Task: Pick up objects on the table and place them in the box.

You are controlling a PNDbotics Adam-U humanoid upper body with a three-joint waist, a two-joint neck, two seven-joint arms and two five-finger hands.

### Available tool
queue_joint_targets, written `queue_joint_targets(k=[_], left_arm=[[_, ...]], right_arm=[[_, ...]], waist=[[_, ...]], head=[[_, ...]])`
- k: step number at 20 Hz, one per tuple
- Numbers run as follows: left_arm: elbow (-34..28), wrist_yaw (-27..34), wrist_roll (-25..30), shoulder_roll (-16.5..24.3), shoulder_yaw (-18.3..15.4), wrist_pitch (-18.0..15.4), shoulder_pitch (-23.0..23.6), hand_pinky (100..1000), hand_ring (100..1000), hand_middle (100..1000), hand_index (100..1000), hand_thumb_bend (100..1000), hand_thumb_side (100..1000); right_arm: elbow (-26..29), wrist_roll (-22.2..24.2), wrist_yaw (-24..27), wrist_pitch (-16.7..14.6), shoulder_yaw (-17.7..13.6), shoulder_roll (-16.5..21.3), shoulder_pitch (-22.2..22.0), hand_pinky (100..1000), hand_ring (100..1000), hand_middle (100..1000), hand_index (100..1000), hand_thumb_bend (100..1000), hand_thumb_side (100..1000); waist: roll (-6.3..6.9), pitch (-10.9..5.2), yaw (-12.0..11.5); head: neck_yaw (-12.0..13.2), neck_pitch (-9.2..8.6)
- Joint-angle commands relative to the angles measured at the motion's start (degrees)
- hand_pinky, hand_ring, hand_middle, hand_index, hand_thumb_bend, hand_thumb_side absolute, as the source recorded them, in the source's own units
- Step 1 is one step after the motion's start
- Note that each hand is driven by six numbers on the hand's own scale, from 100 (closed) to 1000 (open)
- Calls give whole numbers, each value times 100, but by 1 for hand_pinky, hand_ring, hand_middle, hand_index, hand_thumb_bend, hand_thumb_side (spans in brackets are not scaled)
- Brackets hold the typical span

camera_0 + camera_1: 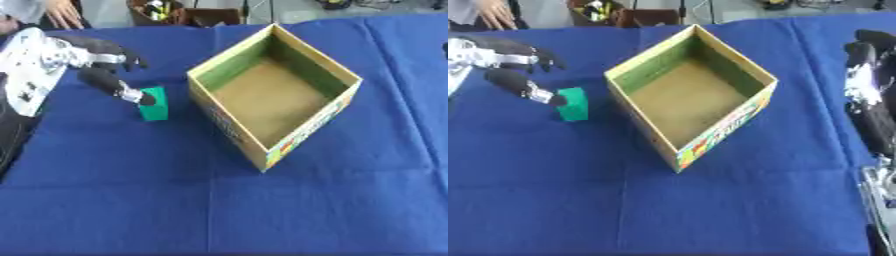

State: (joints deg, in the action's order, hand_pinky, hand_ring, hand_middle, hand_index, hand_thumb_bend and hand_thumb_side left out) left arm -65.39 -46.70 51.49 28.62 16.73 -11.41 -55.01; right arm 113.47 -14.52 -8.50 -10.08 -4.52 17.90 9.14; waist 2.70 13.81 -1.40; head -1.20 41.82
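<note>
Pick-up step: the left hand (103, 70), fingers spread and holding nothing, holds a thumb tip above the green block (155, 104) standing on the blue cloth (131, 190) just left of the empty box (273, 95); closing, lifting and carrying rightward presumably follow.

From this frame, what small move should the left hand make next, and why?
Probably move down and close its fingers round the green block. The left hand is above the block, thumb tip not yet touching it, the other fingers spread above it, not yet gripping. The box beside it holds nothing.
</note>
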Motion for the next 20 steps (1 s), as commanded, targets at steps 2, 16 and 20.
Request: queue_joint_targets(k=[2, 16, 20], left_arm=[[161, -410, 48, 46, -18, -269, -194, 821, 911, 971, 1000, 662, 853], [726, -1183, -787, -152, -240, -818, -337, 803, 902, 992, 1000, 678, 825], [902, -1488, -927, -194, -307, -838, -362, 806, 901, 986, 1000, 677, 825]], right_arm=[[112, 54, 23, 0, 19, 38, 77, 773, 729, 589, 739, 100, 597], [112, 151, 9, 23, 69, -48, 148, 775, 726, 583, 729, 100, 600], [112, 180, -4, 24, 87, -76, 171, 775, 726, 581, 728, 100, 602]], waist=[[-2, -69, 23], [28, 101, 126], [30, 159, 158]], head=[[34, 48], [104, -17], [110, -45]])
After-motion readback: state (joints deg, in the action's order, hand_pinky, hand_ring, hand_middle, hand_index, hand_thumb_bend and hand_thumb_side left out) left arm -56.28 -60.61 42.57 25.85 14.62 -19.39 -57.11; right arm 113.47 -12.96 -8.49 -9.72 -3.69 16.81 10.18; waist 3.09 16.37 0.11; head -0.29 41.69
